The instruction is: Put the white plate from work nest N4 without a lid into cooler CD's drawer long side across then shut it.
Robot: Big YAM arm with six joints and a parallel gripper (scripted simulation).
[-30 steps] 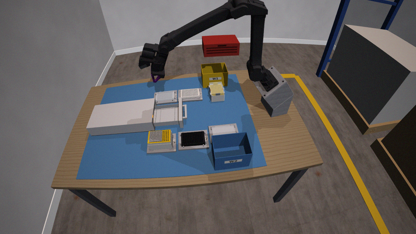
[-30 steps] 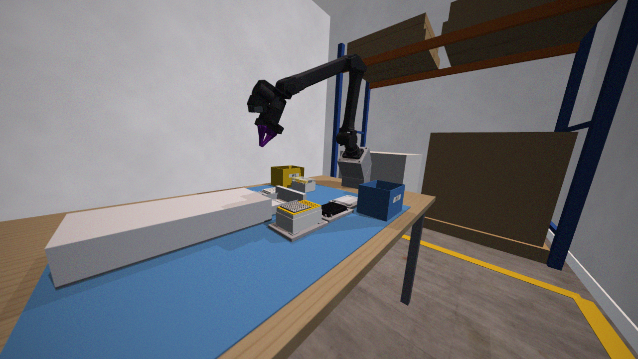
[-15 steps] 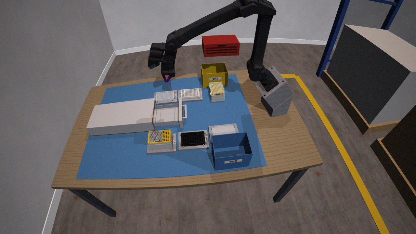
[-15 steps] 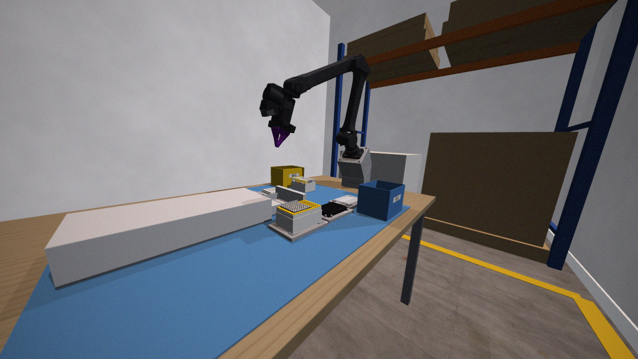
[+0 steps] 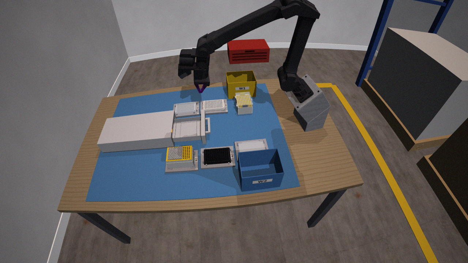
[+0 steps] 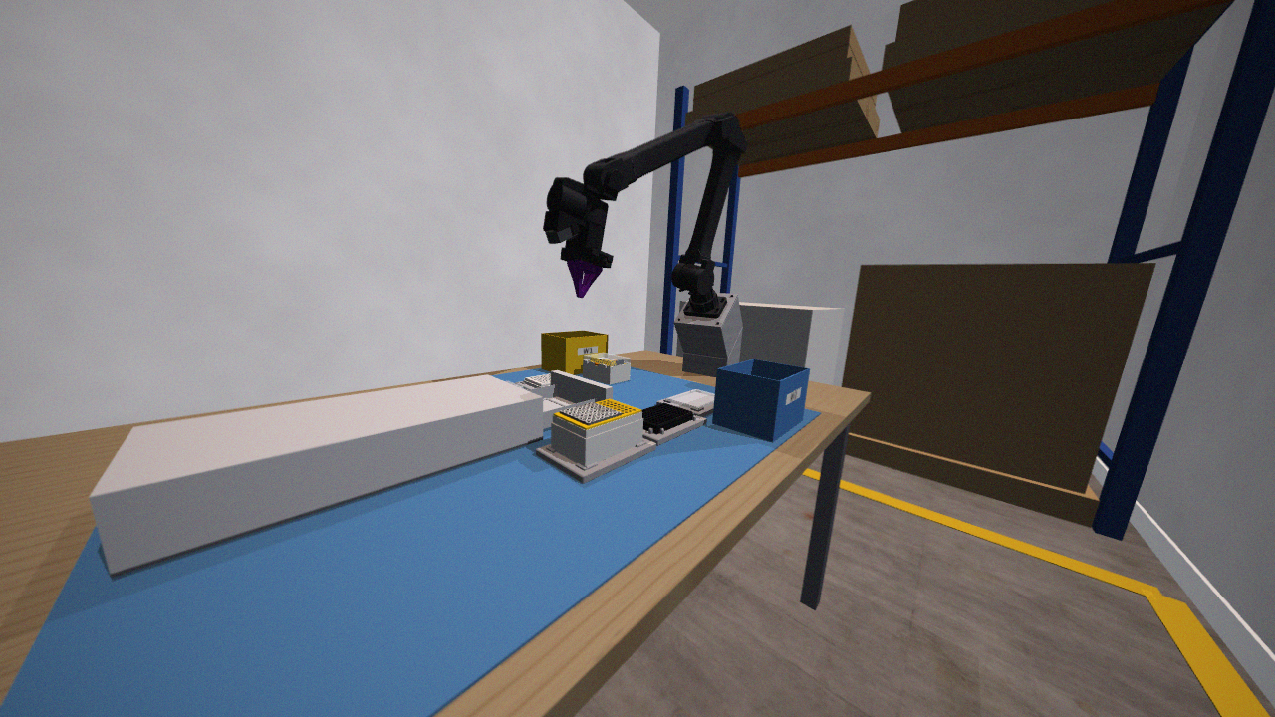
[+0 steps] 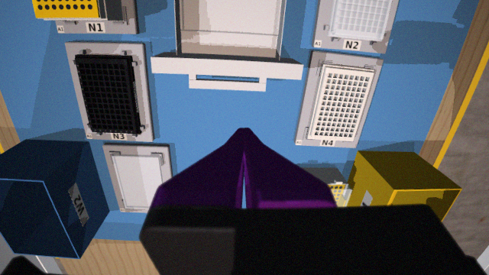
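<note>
On nest N4, white plate (image 7: 337,101), drawer (image 7: 229,34) open

So the wooden table (image 5: 327,163) has a big blue mat (image 5: 143,183) over most of its top. On the mat: the long white cooler (image 5: 135,130) with its drawer (image 5: 186,129) pulled open, the nests with their plates, a yellow bin (image 5: 241,83) and a blue bin (image 5: 260,168). The arm's grey base (image 5: 314,111) sits on bare wood.

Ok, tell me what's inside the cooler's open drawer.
The drawer shows only a bare pale floor; no plate lies in it. The part under the cooler housing is hidden. The white plate sits in N4.
</note>
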